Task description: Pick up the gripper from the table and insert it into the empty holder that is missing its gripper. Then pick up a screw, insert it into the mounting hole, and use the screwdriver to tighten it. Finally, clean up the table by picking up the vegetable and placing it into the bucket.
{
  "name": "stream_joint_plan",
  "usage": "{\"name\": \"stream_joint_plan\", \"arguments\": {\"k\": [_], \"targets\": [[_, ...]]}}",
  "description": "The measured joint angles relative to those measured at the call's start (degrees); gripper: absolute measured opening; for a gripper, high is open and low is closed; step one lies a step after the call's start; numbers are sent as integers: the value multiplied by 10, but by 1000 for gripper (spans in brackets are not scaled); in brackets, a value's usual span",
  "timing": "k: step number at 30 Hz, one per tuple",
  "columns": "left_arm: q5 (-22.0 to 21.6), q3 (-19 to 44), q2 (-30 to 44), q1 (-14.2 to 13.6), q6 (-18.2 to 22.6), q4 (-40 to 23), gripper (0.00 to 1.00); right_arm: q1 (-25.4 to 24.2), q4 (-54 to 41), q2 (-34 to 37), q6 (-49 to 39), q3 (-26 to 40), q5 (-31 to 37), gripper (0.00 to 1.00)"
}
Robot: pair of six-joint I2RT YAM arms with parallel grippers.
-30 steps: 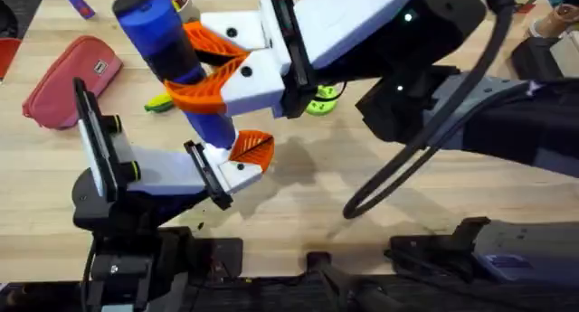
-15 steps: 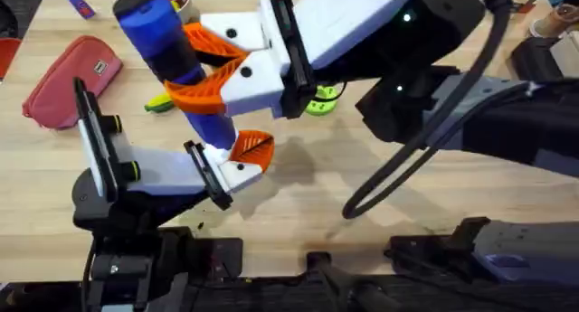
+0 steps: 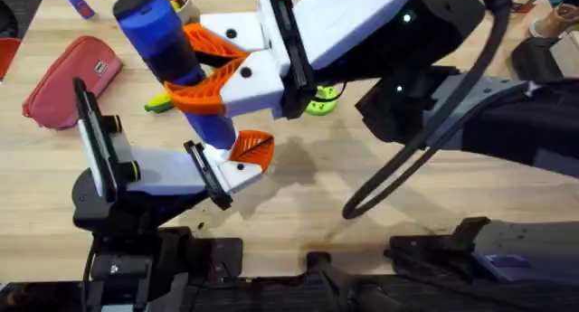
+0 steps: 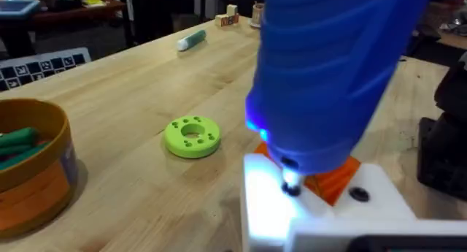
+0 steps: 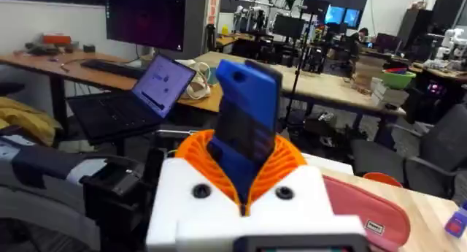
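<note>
Overhead view: the right tool (image 3: 204,70), its orange ribbed pads clenched on the blue screwdriver (image 3: 167,54), holds it nearly upright, tip down, over the left tool's white fingers. The orange pads sit on those fingers. The left wrist view shows the screwdriver's metal tip (image 4: 290,186) meeting the left tool's white finger beside the orange pad (image 4: 337,180). The left tool is clenched. The vegetable (image 3: 160,103) lies on the tabletop behind the screwdriver. The bucket (image 4: 29,168) stands near a green disc (image 4: 193,136).
</note>
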Motion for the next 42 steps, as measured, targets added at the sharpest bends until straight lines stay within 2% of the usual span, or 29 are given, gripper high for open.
{"name": "stream_joint_plan", "arguments": {"k": [8,15,26,28,31,36,42], "targets": [[0,1,-1,0,3,3,18,0,-21,0,0,24,-13,23],[0,1,-1,0,4,-2,18,-6,-10,-5,0,85,-7,23],[0,1,-1,0,4,-2,18,-11,-39,-8,-1,89,-5,23],[0,1,-1,0,4,-2,18,-14,-95,-9,-8,89,7,23],[0,1,-1,0,4,-2,18,-24,-254,-19,-58,92,57,23],[0,1,-1,0,4,-2,18,-57,-487,-51,-195,100,176,23],[0,1,-1,0,4,-2,18,-108,-722,-139,-391,126,319,23]]}}
